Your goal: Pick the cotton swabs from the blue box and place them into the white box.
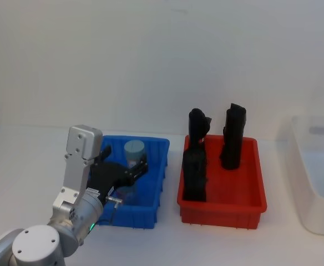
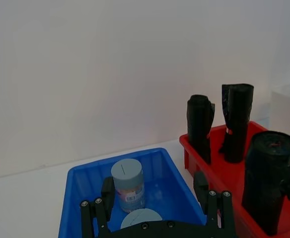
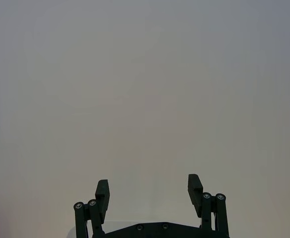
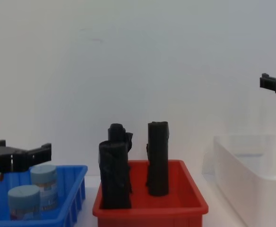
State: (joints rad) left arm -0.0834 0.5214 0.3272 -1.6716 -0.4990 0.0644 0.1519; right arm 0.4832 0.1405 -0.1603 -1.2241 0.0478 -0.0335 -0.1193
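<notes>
Two cotton swabs tubs with grey-blue lids stand in the blue box [image 1: 157, 166]. The far tub [image 2: 128, 185] is upright near the box's middle, and the near tub [image 2: 140, 218] sits just below my left gripper [image 2: 154, 189]. That gripper is open and hovers over the blue box [image 4: 76, 191], its fingers on either side of the near tub [image 4: 23, 201] and a little above it. From the chest, the far tub [image 4: 44, 184] stands beside it. The white box [image 1: 312, 183] is at the far right. My right gripper [image 4: 274, 83] hangs open, high above the white box [image 4: 251, 165].
A red bin [image 1: 222, 191] with three tall black rolls [image 1: 232, 138] sits between the blue box and the white box. A pale wall stands close behind the table. Bare table lies to the left of the blue box.
</notes>
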